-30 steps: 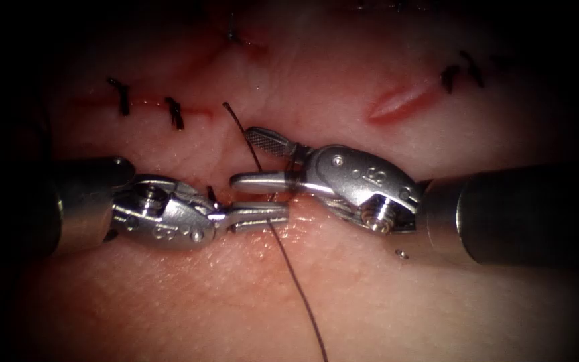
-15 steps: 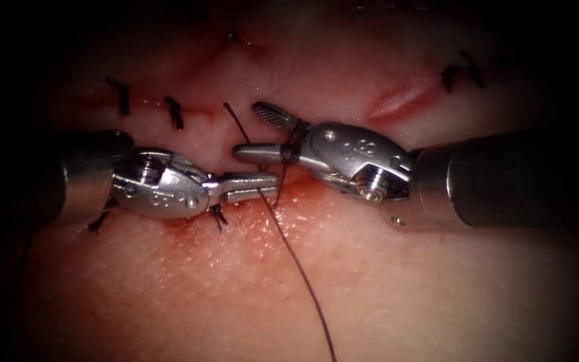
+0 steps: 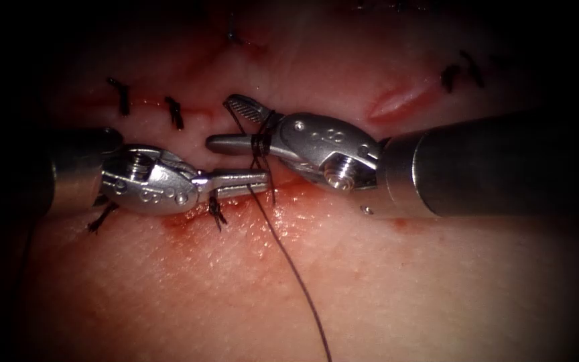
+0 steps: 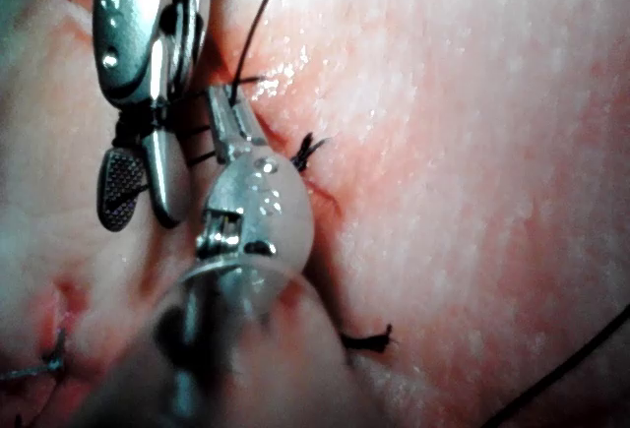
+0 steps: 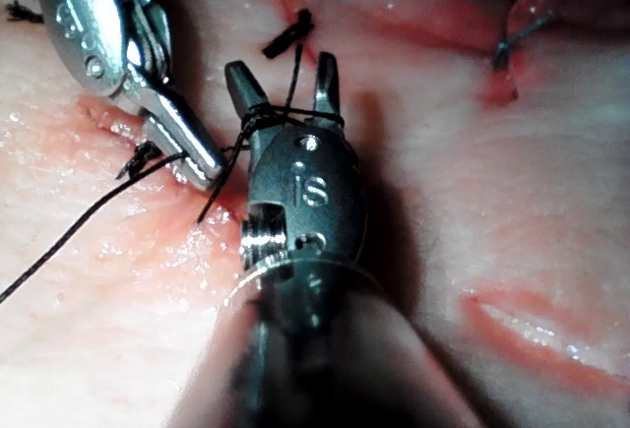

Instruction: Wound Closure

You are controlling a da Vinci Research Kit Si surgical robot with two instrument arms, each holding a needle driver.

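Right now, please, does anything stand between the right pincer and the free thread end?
Nothing visible does: the thread end passes between the tips of the open right pincer. That pincer wears thread loops and grips nothing; the left pincer is shut on the thread.

Polished silver metal tools (image 3: 236, 144), glossy, one finger's (image 3: 242, 106) inner face cross-hatched. Thin dark thread (image 3: 289, 261), matt. Pale pink pork tissue (image 3: 403, 288), moist, finely pebbled; wet red fluid (image 3: 189, 224) glistening.
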